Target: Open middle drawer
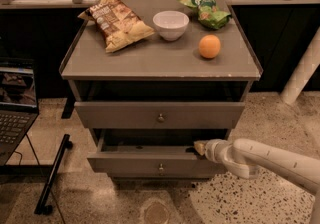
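Middle drawer (130, 162) is the one with the small round knob (160, 168), sitting under the top drawer (125, 114) of the grey cabinet (150, 63). It already looks partly pulled out: its front sticks out past the drawer above, and there's a dark gap showing behind its top edge.

The gripper (198, 147) is at the right end of that top edge, touching it or just behind it, with the white arm (270, 160) coming in low from the right. I can't tell whether the claw is spread or pinched together, since the tip is tucked right up against the edge. It's nowhere near the knob, so my guess is it's hooking the panel from behind rather than grabbing the handle.

To me this looks like the pulling stage, somewhere in the middle of it. The next move is probably a straight pull toward the camera. Because it's hooked off-centre, the drawer could skew and bind, so it should stay level and go slow.

The stuff on top, a chip bag (117, 18), white bowl (171, 24), green bag (206, 7) and orange (209, 46), is well clear. The orange could roll if the cabinet gets jerked, though.
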Robot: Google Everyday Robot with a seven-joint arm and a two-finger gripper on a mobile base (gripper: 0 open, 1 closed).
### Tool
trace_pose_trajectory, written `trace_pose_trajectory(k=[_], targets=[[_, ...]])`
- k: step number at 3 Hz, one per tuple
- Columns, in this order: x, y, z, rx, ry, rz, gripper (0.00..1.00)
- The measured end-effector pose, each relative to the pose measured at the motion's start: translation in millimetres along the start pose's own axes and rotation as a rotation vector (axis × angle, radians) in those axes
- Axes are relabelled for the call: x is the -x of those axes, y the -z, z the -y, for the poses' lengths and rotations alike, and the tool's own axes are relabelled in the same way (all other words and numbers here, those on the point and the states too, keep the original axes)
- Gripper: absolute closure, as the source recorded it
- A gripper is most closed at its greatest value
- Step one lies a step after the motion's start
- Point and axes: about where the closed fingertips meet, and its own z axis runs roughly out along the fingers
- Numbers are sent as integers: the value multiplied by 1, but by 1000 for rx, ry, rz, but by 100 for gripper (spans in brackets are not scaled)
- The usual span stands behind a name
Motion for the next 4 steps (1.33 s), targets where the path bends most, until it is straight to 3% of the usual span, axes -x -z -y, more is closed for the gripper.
trace_pose_trajectory(k=[1, 4], targets=[[0, 0, 0, 0, 0, 0, 100], [-31, -7, 7, -50, 32, -157, 100]])
